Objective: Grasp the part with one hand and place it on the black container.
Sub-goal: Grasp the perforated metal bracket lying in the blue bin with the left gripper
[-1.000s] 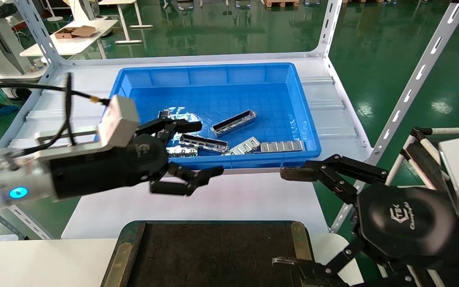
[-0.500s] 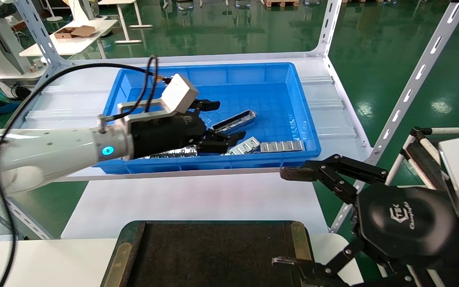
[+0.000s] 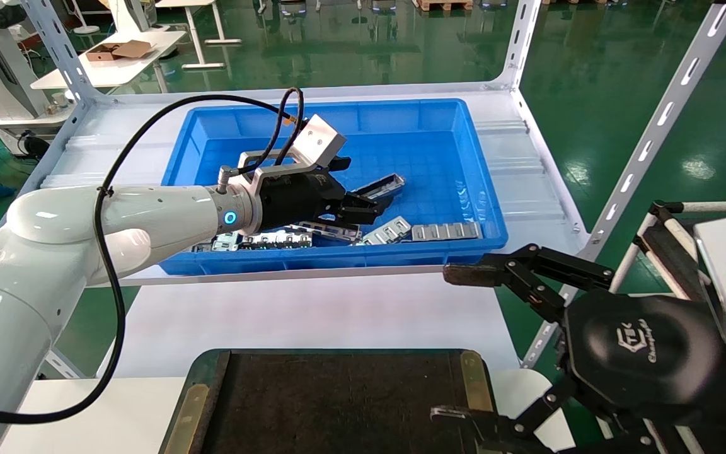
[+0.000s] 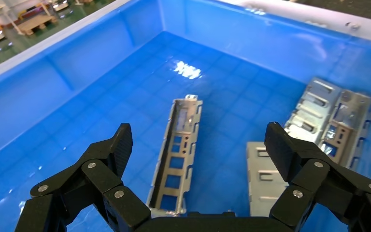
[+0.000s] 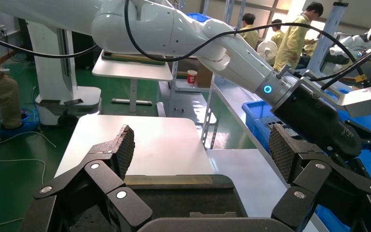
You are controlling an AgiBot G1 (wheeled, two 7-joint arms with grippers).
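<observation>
Long silver-grey sheet-metal channel part (image 4: pixel 178 150) lies flat on the floor of our deep blue plastic bin (image 3: pixel 438 113). Our left claw (image 4: pixel 198 145) hovers just above it, spread wide, fingers either side. Our right claw (image 5: pixel 200 150) waits wide over the flat black tray (image 3: pixel 338 403).

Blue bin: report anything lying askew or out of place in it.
Nothing looks damaged or spilled. The metal pieces lie loose at mixed angles in the blue bin; the part sits diagonally, alone, between the open left gripper fingers. The black container holds nothing.
</observation>
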